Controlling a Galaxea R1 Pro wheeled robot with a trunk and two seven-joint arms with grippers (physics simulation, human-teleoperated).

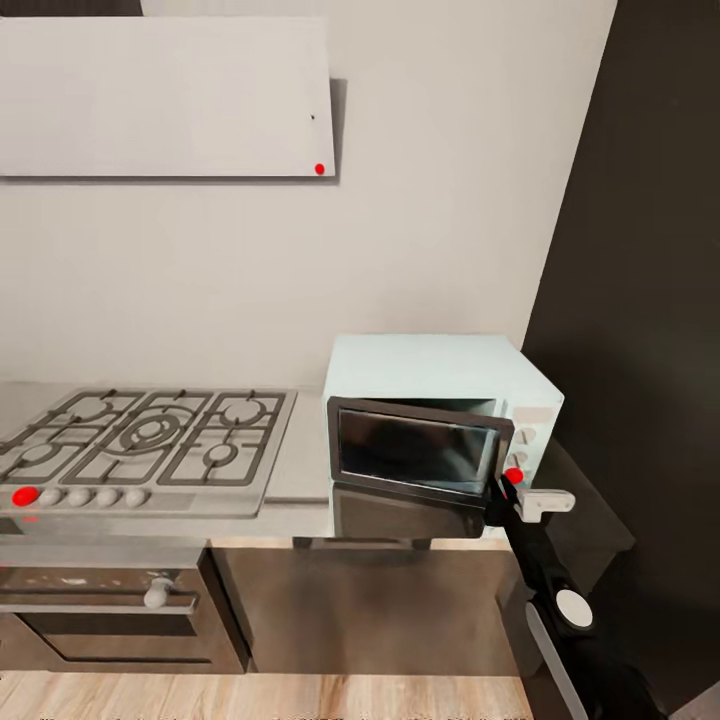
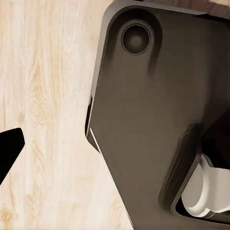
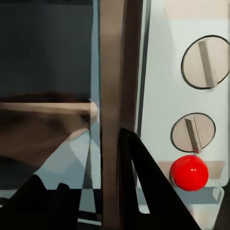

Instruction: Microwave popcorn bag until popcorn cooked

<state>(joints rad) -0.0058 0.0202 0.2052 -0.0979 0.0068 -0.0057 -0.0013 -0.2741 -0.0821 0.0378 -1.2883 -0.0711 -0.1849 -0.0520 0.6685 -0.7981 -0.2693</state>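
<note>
Right wrist view: we see the right gripper (image 3: 103,191) with its two dark fingers (image 3: 148,191) spread, one on each side of the right-hand edge of the microwave door (image 3: 112,96).
Grip state: we read the fingers as apart around the door edge; whether they press on it we cannot tell.
Door: we see it swung out at its right edge, partly open, in the head view (image 1: 418,450).
Controls: we find two round knobs (image 3: 206,62) and a red dot (image 3: 189,172) on the pale panel just beside the gripper.
Microwave: we see the microwave (image 1: 440,415), pale mint-blue, standing on the countertop (image 1: 300,470), right of the gas hob (image 1: 140,440).
Right arm: we see it reach up from the lower right to the door's right edge (image 1: 545,570).
Surroundings: we note a flat white hood (image 1: 165,95) on the wall, a built-in oven (image 1: 110,610) under the hob, and a dark tall cabinet (image 1: 640,300) at right.
Left wrist view: we see light wood floor (image 2: 43,120) and the robot's dark base (image 2: 148,120); the left gripper's state we cannot tell.
</note>
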